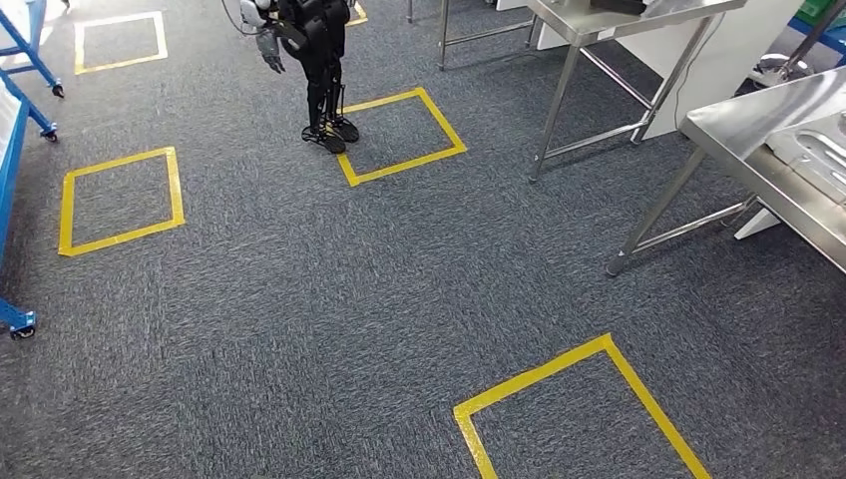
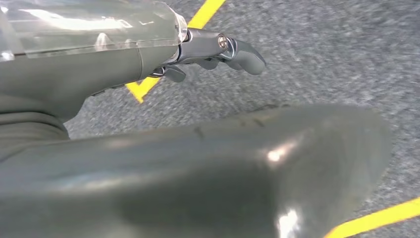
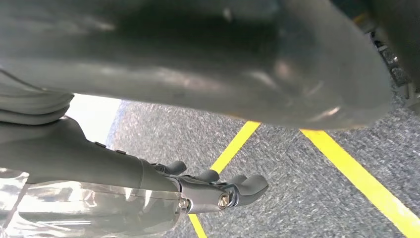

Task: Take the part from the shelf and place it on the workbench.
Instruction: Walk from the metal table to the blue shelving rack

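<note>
My left hand (image 2: 163,54) hangs over the grey carpet, its dark fingers (image 2: 237,52) loosely stretched out and its thick thumb (image 2: 223,168) a blur in front; nothing is in it. My right hand (image 3: 163,183) hangs the same way, fingers (image 3: 242,186) slightly bent and apart, holding nothing. In the head view a steel workbench (image 1: 743,125) stands at the right edge with a pale grey tray-like thing (image 1: 818,160) on it. A blue shelf frame (image 1: 12,150) on castors runs along the left edge.
Yellow tape squares (image 1: 120,200) mark the carpet, one just ahead (image 1: 579,409). A black humanoid robot (image 1: 321,70) stands at the far middle beside another square (image 1: 399,135). A second steel table (image 1: 619,20) stands at the far right.
</note>
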Robot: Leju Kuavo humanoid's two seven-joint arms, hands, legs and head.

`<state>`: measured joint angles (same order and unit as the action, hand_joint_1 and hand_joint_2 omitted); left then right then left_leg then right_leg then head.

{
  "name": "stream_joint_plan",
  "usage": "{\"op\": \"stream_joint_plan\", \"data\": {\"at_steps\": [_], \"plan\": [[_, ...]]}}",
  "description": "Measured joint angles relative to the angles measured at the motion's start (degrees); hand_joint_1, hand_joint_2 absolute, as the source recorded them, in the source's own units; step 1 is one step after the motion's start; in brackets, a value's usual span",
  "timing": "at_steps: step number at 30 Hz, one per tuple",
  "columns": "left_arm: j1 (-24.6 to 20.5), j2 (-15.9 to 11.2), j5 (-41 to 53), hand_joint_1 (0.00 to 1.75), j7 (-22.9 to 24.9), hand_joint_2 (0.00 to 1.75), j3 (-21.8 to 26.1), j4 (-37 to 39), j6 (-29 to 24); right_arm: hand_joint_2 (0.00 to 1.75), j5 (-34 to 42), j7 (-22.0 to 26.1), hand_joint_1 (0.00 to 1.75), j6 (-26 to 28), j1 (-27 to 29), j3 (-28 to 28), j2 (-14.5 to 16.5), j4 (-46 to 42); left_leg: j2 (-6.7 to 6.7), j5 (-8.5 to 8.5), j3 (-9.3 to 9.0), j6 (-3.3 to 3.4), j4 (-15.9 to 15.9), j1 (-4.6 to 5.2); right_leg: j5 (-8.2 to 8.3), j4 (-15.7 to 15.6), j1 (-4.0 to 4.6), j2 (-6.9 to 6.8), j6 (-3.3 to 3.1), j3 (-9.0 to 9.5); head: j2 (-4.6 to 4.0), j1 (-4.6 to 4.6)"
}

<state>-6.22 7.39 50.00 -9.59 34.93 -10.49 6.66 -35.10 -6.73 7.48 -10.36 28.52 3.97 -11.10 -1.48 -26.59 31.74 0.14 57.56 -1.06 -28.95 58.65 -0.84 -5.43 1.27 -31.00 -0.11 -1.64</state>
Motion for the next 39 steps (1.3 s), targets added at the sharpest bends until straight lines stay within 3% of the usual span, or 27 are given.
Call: {"op": "stream_joint_plan", "data": {"at_steps": [1,3,5,6,7,8,10,12,14,15,16,18,20,21,22,24,26,27,29,30,32,34,35,36,37,39], "plan": [[-0.11,-0.01,0.02,0.0,0.34,0.0,0.02,-0.01,0.05,0.0,-0.03,0.0,0.0,0.0,0.01,-0.09,0.01,-0.01,0.54,0.23,0.01,0.37,-0.13,-0.06,-1.4,1.87,-0.16,1.56,0.25,-0.79,0.0,0.0],[-0.45,0.03,0.06,0.0,0.89,0.0,0.07,-0.01,0.14,0.0,-0.12,0.0,0.0,0.0,0.16,-0.3,0.01,0.01,1.68,0.54,0.27,0.84,-0.18,-0.02,-5.37,8.71,-0.27,4.58,0.36,-3.97,0.0,0.01],[-0.63,0.07,0.12,0.0,1.39,0.0,0.26,-0.01,0.2,0.0,-0.26,0.0,0.0,-0.02,0.36,-0.43,0.02,0.02,3.1,0.68,0.51,1.05,-0.13,0.25,-7.72,15.69,-0.16,5.23,0.18,-7.5,0.0,0.01],[-0.63,0.09,0.16,0.0,1.63,0.0,0.38,-0.01,0.21,0.0,-0.36,0.0,0.0,-0.03,0.39,-0.49,0.02,0.02,3.9,0.71,0.54,1.09,-0.1,0.39,-7.31,16.7,-0.07,5.31,-0.03,-8.15,0.0,0.0],[-0.61,0.09,0.22,0.0,1.81,0.0,0.52,-0.01,0.21,0.0,-0.46,0.0,0.0,-0.03,0.4,-0.57,0.03,0.02,4.75,0.72,0.49,1.1,-0.07,0.52,-5.74,15.29,0.05,5.46,-0.36,-7.67,0.0,0.0],[-0.64,0.13,0.27,0.0,1.98,0.0,0.66,-0.01,0.2,0.0,-0.56,0.0,0.0,-0.04,0.38,-0.67,0.02,0.02,5.57,0.72,0.38,1.09,-0.04,0.61,-3.28,11.51,0.22,5.99,-0.81,-5.99,0.0,0.0],[-0.78,0.32,0.27,0.0,2.21,0.0,0.86,0.0,0.19,0.0,-0.74,0.0,0.0,-0.03,0.36,-0.84,-0.08,0.03,7.04,0.74,0.35,0.95,0.06,0.69,0.52,3.25,0.45,8.57,-1.81,-2.33,0.0,0.01],[-0.96,0.53,0.19,0.0,2.36,0.0,0.99,0.0,0.18,0.0,-0.9,0.0,0.0,-0.03,0.26,-0.92,-0.25,0.05,8.3,0.93,0.76,0.39,0.07,0.45,1.47,-0.23,0.67,10.18,-2.32,-0.94,0.0,0.01],[-0.94,0.62,0.07,0.0,2.46,0.0,1.17,0.01,0.11,0.0,-1.01,0.01,0.0,-0.03,0.1,-0.97,-0.21,0.04,9.38,1.2,1.1,-0.4,-0.18,0.23,1.68,-0.82,0.7,9.19,-2.54,-0.75,0.0,0.0],[-0.82,0.63,0.01,0.0,2.52,0.0,1.27,0.01,0.05,0.0,-1.05,0.02,0.0,-0.04,0.04,-0.99,-0.13,0.03,8.76,1.01,1.24,-0.65,0.02,0.28,1.89,-1.36,0.6,8.47,-2.72,-0.46,0.0,0.0],[-0.8,0.64,-0.04,0.0,2.6,0.0,1.37,0.02,-0.02,0.0,-1.1,0.02,0.0,-0.05,0.04,-1.02,-0.04,0.02,7.42,0.26,1.78,-0.86,1.13,0.39,2.12,-1.93,0.47,7.67,-2.97,-0.17,0.0,0.0],[-0.98,0.63,-0.21,0.0,2.74,0.0,1.56,0.01,-0.13,0.0,-1.23,0.01,0.0,-0.16,0.09,-1.11,0.01,0.02,3.84,-2.85,4.49,-1.17,6.77,0.45,2.31,-2.57,0.5,5.87,-3.37,0.2,0.0,-0.01],[-1.1,0.63,-0.4,0.0,2.9,0.0,1.86,0.01,-0.17,0.0,-1.38,-0.09,0.0,-0.38,0.18,-1.18,0.01,0.02,2.39,-5.77,7.98,-1.6,13.93,0.28,2.18,-2.5,0.66,4.07,-3.54,0.17,0.0,-0.01],[-1.01,0.63,-0.48,0.0,3.01,0.0,2.04,0.02,-0.18,0.0,-1.47,-0.17,0.0,-0.49,0.21,-1.18,0.01,0.02,2.12,-5.93,8.7,-1.8,15.48,0.19,2.1,-2.43,0.68,3.22,-3.52,0.15,0.0,0.0],[-0.88,0.63,-0.52,0.0,3.12,0.0,2.2,0.02,-0.2,0.0,-1.55,-0.25,0.0,-0.54,0.2,-1.18,0.03,0.02,1.84,-5.0,8.23,-1.94,14.71,0.11,1.99,-2.32,0.67,2.42,-3.44,0.14,0.0,0.0],[-0.74,0.62,-0.56,0.0,3.24,0.0,2.37,0.01,-0.27,0.0,-1.67,-0.32,0.0,-0.57,0.15,-1.18,0.07,0.02,0.25,-1.49,4.35,-1.98,7.64,0.01,1.65,-1.92,0.67,1.03,-3.12,0.18,0.0,0.0],[-0.89,0.62,-0.57,0.0,3.25,0.0,2.4,0.01,-0.39,0.0,-1.74,-0.33,0.0,-0.6,0.08,-1.19,0.1,0.02,-1.64,0.5,0.96,-1.42,1.33,0.32,1.19,-1.39,0.92,-0.17,-2.6,0.21,0.0,0.0],[-0.92,0.62,-0.58,0.0,3.25,0.0,2.43,0.01,-0.46,0.0,-1.77,-0.34,0.0,-0.66,0.05,-1.2,0.11,0.02,-2.07,0.69,0.37,-1.06,0.02,0.52,1.04,-1.22,1.02,-0.74,-2.33,0.23,0.0,0.0],[-0.71,0.6,-0.57,0.0,3.31,0.0,2.59,0.01,-0.56,0.0,-1.85,-0.39,0.0,-0.82,-0.04,-1.2,0.15,0.02,-0.96,0.81,0.62,-0.36,-0.22,0.72,0.92,-1.17,1.05,-1.72,-1.79,0.33,0.0,0.0],[-0.5,0.6,-0.56,0.0,3.41,0.0,2.7,0.0,-0.62,0.0,-1.93,-0.43,0.0,-0.89,-0.11,-1.2,0.18,0.02,-0.39,0.98,0.64,-0.07,-0.4,0.65,0.65,-0.94,0.89,-1.33,-1.43,0.35,0.0,0.01],[-0.27,0.61,-0.52,0.0,3.67,0.0,2.86,0.0,-0.69,0.0,-2.08,-0.5,0.0,-0.97,-0.16,-1.2,0.21,0.02,0.72,1.46,0.57,0.6,-0.81,0.41,-1.53,1.9,0.56,1.45,-0.81,-0.8,0.0,0.0],[-0.26,0.64,-0.49,0.0,3.8,0.0,2.95,0.01,-0.76,0.0,-2.19,-0.58,0.0,-1.11,0.01,-1.2,0.21,0.03,1.86,1.73,0.81,0.97,-0.89,0.4,-5.4,8.92,0.33,4.42,-0.51,-4.1,0.0,0.0],[-0.2,0.66,-0.48,0.0,3.83,0.0,3.02,0.01,-0.81,0.0,-2.24,-0.68,0.0,-1.22,0.16,-1.2,0.21,0.04,2.52,1.79,0.91,1.04,-0.87,0.43,-6.82,12.52,0.27,4.93,-0.46,-5.83,0.0,0.0],[-0.05,0.66,-0.47,0.0,3.86,0.0,3.09,0.02,-0.89,0.0,-2.3,-0.79,0.0,-1.34,0.3,-1.2,0.21,0.05,3.28,1.84,0.97,1.02,-0.85,0.45,-7.25,14.73,0.19,5.13,-0.42,-6.94,0.0,0.0],[0.18,0.64,-0.46,0.0,3.89,0.0,3.16,0.02,-1.01,0.0,-2.38,-0.9,0.0,-1.44,0.37,-1.2,0.21,0.05,4.05,1.87,0.99,0.96,-0.8,0.44,-6.5,14.81,0.08,5.24,-0.41,-7.06,0.0,0.0],[0.63,0.63,-0.39,0.0,3.94,0.0,3.24,0.01,-1.26,0.0,-2.66,-1.16,0.0,-1.6,0.41,-1.2,0.2,0.06,5.63,1.9,1.01,0.68,-0.58,0.4,-2.47,8.79,-0.3,6.3,-0.47,-4.3,0.0,0.01]]}}
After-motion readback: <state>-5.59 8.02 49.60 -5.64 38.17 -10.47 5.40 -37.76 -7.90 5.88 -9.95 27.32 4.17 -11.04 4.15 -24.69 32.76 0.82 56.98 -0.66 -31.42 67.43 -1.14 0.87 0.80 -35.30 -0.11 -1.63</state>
